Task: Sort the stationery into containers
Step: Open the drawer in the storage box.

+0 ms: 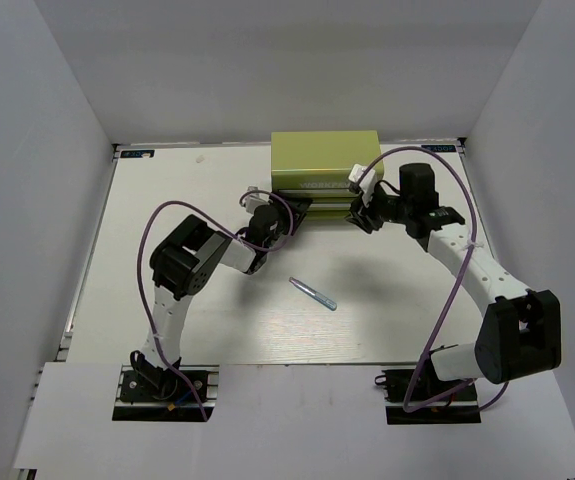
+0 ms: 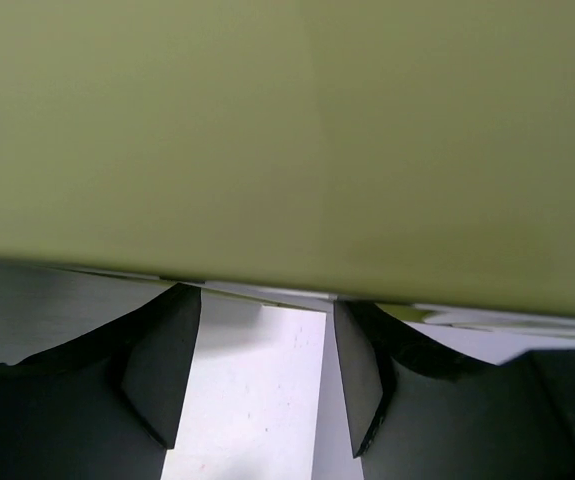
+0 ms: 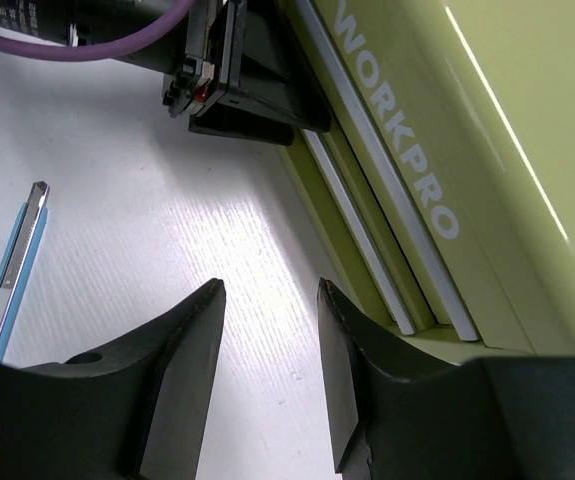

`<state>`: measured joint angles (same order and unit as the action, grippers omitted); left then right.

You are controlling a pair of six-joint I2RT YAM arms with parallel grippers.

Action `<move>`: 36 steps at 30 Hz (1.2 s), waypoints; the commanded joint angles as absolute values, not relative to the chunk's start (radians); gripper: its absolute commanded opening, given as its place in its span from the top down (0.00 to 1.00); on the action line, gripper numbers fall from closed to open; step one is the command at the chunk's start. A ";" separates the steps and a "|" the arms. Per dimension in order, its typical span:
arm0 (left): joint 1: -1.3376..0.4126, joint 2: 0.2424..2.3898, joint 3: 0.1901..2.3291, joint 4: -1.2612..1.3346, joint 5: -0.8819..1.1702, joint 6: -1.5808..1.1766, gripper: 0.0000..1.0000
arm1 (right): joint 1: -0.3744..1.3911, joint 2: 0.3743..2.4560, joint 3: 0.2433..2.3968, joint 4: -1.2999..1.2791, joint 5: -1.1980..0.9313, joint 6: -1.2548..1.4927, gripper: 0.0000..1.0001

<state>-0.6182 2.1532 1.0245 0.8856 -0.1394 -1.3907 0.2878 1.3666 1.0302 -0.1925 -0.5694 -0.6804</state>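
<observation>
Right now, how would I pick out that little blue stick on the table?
Find the yellow-green chest at the back of the white table. In front of it, mid-table, lies a slim pale blue utility knife, set diagonally. It is the only small loose thing in sight, lying well apart from the chest.

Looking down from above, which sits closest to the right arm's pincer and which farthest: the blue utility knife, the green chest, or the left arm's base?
1. Green chest: at the back of the table, directly in front of the right pincer.
2. Blue utility knife: lying mid-table, between the two arms.
3. Left arm's base: at the near edge, on the left side.
</observation>
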 commanded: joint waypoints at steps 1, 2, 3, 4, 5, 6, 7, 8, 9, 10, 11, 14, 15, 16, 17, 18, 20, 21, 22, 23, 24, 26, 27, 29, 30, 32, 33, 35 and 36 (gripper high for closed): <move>-0.623 2.152 1.051 0.888 -0.187 -1.396 0.36 | 0.275 1.350 1.072 -0.126 -0.595 -0.647 0.52; -0.623 2.166 1.060 0.900 -0.187 -1.396 0.36 | 0.275 1.353 1.080 -0.126 -0.597 -0.641 0.52; -0.623 2.183 1.060 0.913 -0.187 -1.396 0.37 | 0.276 1.354 1.084 -0.120 -0.600 -0.631 0.52; -0.623 2.183 1.072 0.913 -0.196 -1.405 0.37 | 0.273 1.362 1.097 -0.121 -0.606 -0.629 0.50; -0.623 2.200 1.087 0.922 -0.196 -1.405 0.39 | 0.272 1.361 1.100 -0.118 -0.606 -0.627 0.50; -0.623 2.200 1.088 0.922 -0.196 -1.416 0.39 | 0.272 1.367 1.104 -0.115 -0.609 -0.627 0.50; -0.632 2.213 1.103 0.922 -0.205 -1.416 0.39 | 0.270 1.367 1.115 -0.114 -0.611 -0.627 0.49; -0.632 2.226 1.117 0.922 -0.206 -1.416 0.39 | 0.270 1.370 1.117 -0.112 -0.609 -0.624 0.47; -0.632 2.226 1.117 0.922 -0.206 -1.426 0.39 | 0.271 1.373 1.120 -0.109 -0.607 -0.627 0.47; -0.632 2.236 1.130 0.922 -0.216 -1.427 0.39 | 0.273 1.374 1.126 -0.109 -0.604 -0.630 0.46; -0.632 2.246 1.143 0.922 -0.216 -1.436 0.39 | 0.270 1.379 1.130 -0.106 -0.600 -0.637 0.42; -0.632 2.256 1.152 0.958 -0.225 -1.445 0.44 | 0.270 1.394 1.141 -0.104 -0.580 -0.656 0.34; -0.632 2.266 1.152 0.971 -0.225 -1.445 0.50 | 0.275 1.403 1.147 -0.100 -0.572 -0.658 0.33; -0.632 2.266 1.152 0.985 -0.225 -1.457 0.52 | 0.272 1.416 1.150 -0.094 -0.548 -0.655 0.30; -0.632 2.275 1.152 0.995 -0.225 -1.457 0.53 | 0.272 1.425 1.173 -0.097 -0.545 -0.653 0.30; -0.632 2.275 1.152 1.009 -0.225 -1.466 0.55 | 0.273 1.443 1.183 -0.109 -0.528 -0.657 0.29; -0.632 2.275 1.143 1.009 -0.238 -1.476 0.55 | 0.273 1.471 1.221 -0.115 -0.512 -0.661 0.29; -0.632 2.275 1.134 1.020 -0.238 -1.476 0.56 | 0.276 1.489 1.230 -0.120 -0.503 -0.661 0.29; -0.641 2.275 1.134 1.029 -0.247 -1.476 0.57 | 0.273 1.505 1.242 -0.135 -0.499 -0.666 0.29; -0.641 2.275 1.123 1.029 -0.247 -1.476 0.57 | 0.275 1.511 1.255 -0.137 -0.491 -0.667 0.29; -0.641 2.275 1.112 1.044 -0.247 -1.485 0.59 | 0.273 1.523 1.258 -0.137 -0.483 -0.670 0.29; -0.641 2.275 1.103 1.055 -0.247 -1.485 0.64 | 0.273 1.542 1.278 -0.155 -0.477 -0.679 0.29; -0.641 2.275 1.092 1.055 -0.247 -1.485 0.64 | 0.273 1.555 1.299 -0.158 -0.473 -0.683 0.29; -0.641 2.266 1.081 1.075 -0.247 -1.485 0.68 | 0.272 1.580 1.315 -0.184 -0.463 -0.690 0.29; -0.641 2.266 1.066 1.075 -0.247 -1.485 0.68 | 0.272 1.606 1.337 -0.192 -0.459 -0.693 0.29; -0.650 2.256 1.037 1.103 -0.247 -1.485 0.71 | 0.272 1.617 1.350 -0.195 -0.439 -0.693 0.29; -0.650 2.247 1.026 1.103 -0.236 -1.485 0.71 | 0.272 1.635 1.365 -0.195 -0.430 -0.693 0.29; -0.650 2.237 0.993 1.126 -0.226 -1.485 0.72 | 0.270 1.649 1.380 -0.195 -0.410 -0.690 0.29; -0.650 2.226 0.980 1.126 -0.225 -1.485 0.72 | 0.271 1.655 1.388 -0.195 -0.396 -0.692 0.29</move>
<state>-0.6666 2.2742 1.0351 1.1351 -0.1867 -1.5299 0.2848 1.6115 1.3243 -0.2508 -0.4931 -0.6682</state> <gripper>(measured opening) 0.359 0.711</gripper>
